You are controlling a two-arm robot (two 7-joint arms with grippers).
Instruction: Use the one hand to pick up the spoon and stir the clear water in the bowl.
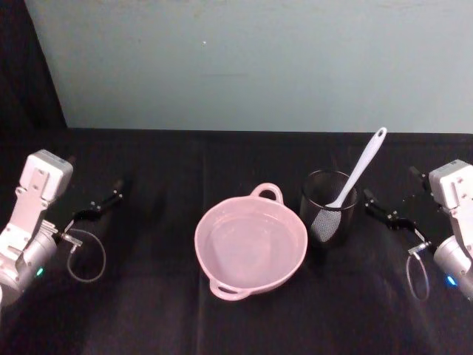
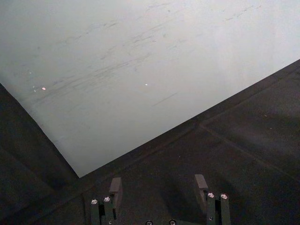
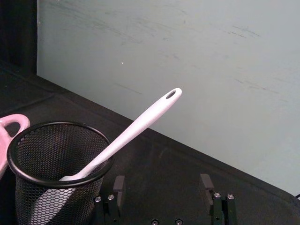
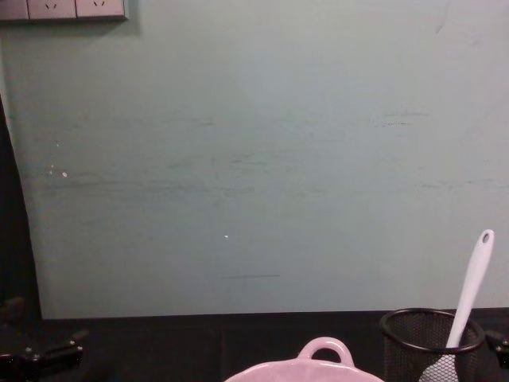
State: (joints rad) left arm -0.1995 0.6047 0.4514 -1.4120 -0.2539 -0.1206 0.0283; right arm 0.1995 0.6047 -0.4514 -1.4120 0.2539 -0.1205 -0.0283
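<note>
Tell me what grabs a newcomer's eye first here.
The pink bowl of clear water sits at the middle of the black table. Right of it, the white spoon stands blade-down in a black mesh cup, handle leaning up and right. The left pincer and right pincer are open at either side, holding nothing.

The left gripper [image 2: 158, 186] — fingers [image 2: 116, 188] spread apart — hangs above black tabletop [image 2: 243, 154], facing a pale wall [image 2: 140, 70].

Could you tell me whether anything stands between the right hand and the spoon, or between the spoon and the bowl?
Nothing visible lies between the open right hand and the raised handle of the spoon. The blade sits inside the black mesh cup, whose wall stands between it and the bowl.
</note>
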